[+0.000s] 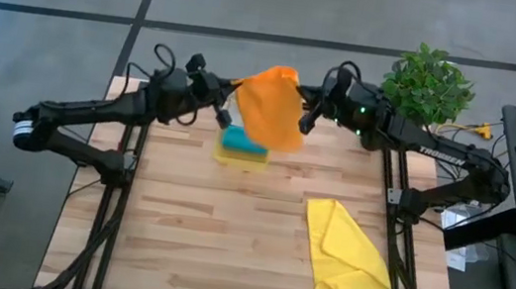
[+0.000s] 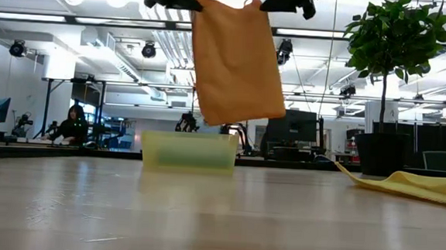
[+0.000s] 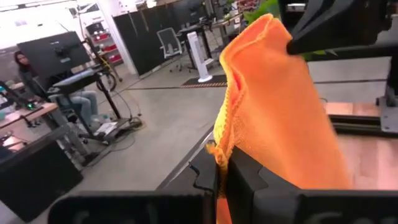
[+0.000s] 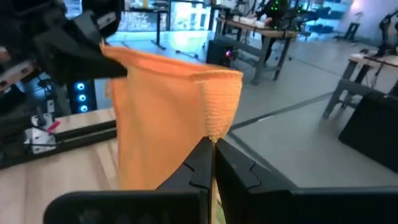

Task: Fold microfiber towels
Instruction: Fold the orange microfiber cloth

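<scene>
Orange towel (image 1: pixel 272 106) in both clamped jaws.

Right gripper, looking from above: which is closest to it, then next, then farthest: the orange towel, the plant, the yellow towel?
From the right gripper, high view:
1. Orange towel: pinched in it, hanging between both arms.
2. Plant: behind the right arm, at the table's far right corner.
3. Yellow towel: crumpled on the table's near right part.
</scene>
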Robot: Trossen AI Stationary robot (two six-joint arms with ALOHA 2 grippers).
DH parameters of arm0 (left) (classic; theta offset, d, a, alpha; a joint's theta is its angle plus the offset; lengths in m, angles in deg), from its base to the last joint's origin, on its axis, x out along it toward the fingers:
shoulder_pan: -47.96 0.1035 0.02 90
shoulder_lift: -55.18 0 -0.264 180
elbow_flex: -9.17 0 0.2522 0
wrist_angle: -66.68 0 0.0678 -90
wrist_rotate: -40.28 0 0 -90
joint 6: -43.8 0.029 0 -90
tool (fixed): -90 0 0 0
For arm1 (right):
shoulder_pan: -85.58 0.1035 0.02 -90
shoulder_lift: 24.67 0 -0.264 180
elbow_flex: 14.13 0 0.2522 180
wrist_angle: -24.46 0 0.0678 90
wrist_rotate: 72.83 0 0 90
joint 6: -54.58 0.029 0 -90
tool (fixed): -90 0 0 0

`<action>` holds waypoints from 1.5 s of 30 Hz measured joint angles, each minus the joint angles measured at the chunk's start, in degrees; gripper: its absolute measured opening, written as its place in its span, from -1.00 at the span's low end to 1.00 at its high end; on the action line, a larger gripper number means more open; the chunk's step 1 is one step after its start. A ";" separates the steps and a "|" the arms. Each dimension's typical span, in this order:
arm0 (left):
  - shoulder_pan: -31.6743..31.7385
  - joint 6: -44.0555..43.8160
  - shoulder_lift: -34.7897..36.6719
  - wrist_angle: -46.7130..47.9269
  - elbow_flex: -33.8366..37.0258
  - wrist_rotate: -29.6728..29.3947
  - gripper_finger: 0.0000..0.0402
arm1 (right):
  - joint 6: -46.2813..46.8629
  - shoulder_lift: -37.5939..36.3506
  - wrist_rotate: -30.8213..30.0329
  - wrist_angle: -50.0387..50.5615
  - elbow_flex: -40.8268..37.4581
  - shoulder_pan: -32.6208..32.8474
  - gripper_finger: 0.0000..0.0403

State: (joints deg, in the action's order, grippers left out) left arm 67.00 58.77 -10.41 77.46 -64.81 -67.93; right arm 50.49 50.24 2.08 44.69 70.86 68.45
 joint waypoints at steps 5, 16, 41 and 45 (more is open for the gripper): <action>-0.15 0.46 -1.29 2.53 -4.29 1.32 -1.00 | 0.15 -0.17 2.06 4.90 1.16 0.63 -0.96; -16.40 -17.21 0.57 9.44 8.22 0.17 -1.00 | 13.94 -2.12 1.88 -3.74 -19.65 13.92 -0.96; -50.73 -52.23 -33.09 -22.48 13.08 -13.04 -1.00 | 47.54 5.99 -7.49 -24.85 -42.26 47.50 -0.96; -50.79 -52.23 -34.51 -22.39 11.00 -10.90 -1.00 | 47.64 10.46 -7.46 -25.64 -38.79 50.47 -0.96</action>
State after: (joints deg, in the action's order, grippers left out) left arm 16.21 6.54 -44.93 55.07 -53.80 -78.83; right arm 98.13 60.70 -5.38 19.04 32.07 118.92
